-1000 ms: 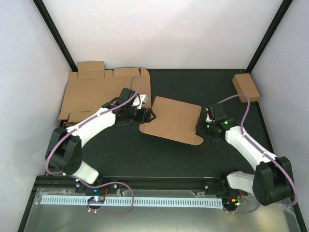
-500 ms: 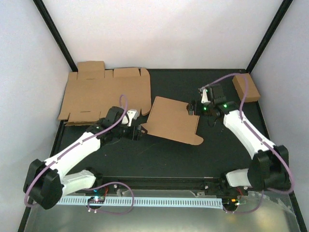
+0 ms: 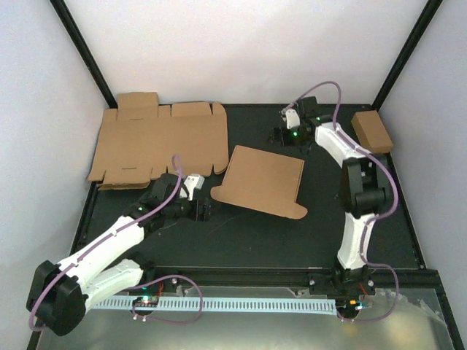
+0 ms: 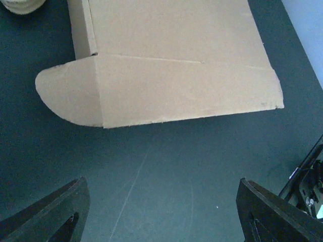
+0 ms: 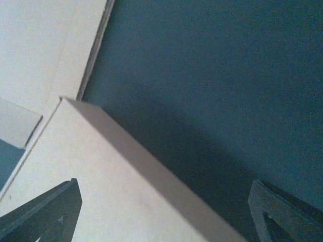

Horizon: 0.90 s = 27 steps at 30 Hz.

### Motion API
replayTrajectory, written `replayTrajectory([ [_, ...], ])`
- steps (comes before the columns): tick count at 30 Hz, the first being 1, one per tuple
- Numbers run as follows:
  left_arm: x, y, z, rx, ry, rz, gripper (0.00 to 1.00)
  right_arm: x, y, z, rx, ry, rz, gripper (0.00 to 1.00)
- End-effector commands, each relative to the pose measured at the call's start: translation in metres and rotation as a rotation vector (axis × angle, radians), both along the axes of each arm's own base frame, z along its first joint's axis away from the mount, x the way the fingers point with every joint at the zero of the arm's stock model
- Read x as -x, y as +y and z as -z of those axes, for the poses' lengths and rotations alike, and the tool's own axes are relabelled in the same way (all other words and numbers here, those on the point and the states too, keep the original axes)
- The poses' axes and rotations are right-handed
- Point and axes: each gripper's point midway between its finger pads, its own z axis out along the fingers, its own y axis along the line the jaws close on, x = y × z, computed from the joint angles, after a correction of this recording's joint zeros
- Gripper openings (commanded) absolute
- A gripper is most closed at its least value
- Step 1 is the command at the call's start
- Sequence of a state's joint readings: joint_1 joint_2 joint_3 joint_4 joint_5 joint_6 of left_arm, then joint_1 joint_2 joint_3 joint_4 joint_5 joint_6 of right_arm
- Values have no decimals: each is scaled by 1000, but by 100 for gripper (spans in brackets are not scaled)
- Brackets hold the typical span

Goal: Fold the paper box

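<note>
Once both arms had backed off the paper box (image 3: 263, 181), lying mid-way across the tabletop (image 3: 248, 244), the left gripper (image 3: 205, 209) hung at its eight o'clock and the right gripper (image 3: 279, 135) at twelve, jaws spread empty, folding apparently paused.

We note a black table (image 3: 277, 233). The paper box (image 3: 264, 181) lies at its centre, rounded tab pointing left. A flat cardboard blank (image 3: 157, 142) covers the far-left corner. A small box (image 3: 371, 131) sits far right, well apart.

Small brown box (image 3: 372, 131) (closed) on table (image 3: 292, 233), far right.
</note>
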State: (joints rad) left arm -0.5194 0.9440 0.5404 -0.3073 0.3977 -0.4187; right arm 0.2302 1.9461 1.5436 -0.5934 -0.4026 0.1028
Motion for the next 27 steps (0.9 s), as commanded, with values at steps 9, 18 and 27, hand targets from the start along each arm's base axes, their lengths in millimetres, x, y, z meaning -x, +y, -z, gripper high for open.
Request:
replayTrajectory([
  [9,0,-10,-11,56,-36,40,82,26,37,30,-163,147,-272,83],
  [18,9,-9,-10,66,-42,64,83,104,46,19,-263,149,-208,68],
  [27,21,-7,1,72,20,65,83,152,42,34,-342,179,-183,64],
])
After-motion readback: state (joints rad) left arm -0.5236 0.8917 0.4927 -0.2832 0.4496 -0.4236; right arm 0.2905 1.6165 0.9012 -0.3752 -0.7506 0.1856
